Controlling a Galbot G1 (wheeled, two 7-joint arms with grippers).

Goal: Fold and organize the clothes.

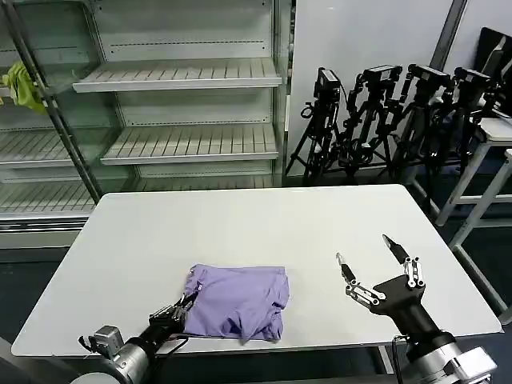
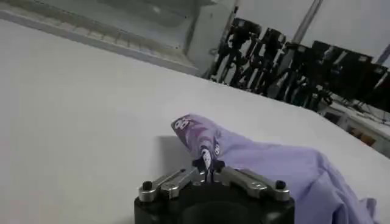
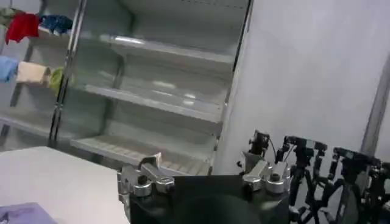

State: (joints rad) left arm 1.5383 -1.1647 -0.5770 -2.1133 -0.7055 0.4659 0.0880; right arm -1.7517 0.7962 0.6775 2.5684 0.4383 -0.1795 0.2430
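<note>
Closest to me, at the near edge of the bench (image 1: 240, 216), my left gripper (image 1: 178, 310) is pinching the near left edge of the T-shirt (image 1: 238, 302), with its jaws closed on a thin ridge of the cloth. From the left wrist view, the left gripper (image 2: 207, 172) is holding a small fold that is standing up between the metal fingers (image 2: 173, 181), and the dark cartoon print (image 2: 183, 124) is showing on the raised corner beyond it.

The T-shirt is lying in the near middle of the bench, a little to the left. It is folded into a rough square bundle, light purple, of thin soft fabric. Its top side is looking fairly smooth, while the near edge is sagging in loose wrinkles and rounded layers.

My right gripper (image 1: 370, 267) is hovering above the bench on the right side, well apart from the T-shirt, with its two thin dark fingers spread wide and holding nothing. The silver knuckles of the right gripper (image 3: 207, 182) are showing in its wrist view.

The bench top is white, flat and matt, with rounded corners. Behind it, a pale metal shelf unit (image 1: 176, 76) with slatted boards is standing, and a yellow-green cloth (image 1: 22, 86) is hanging at its left side. Black tripods (image 1: 384, 120) are standing in a group at the right.
</note>
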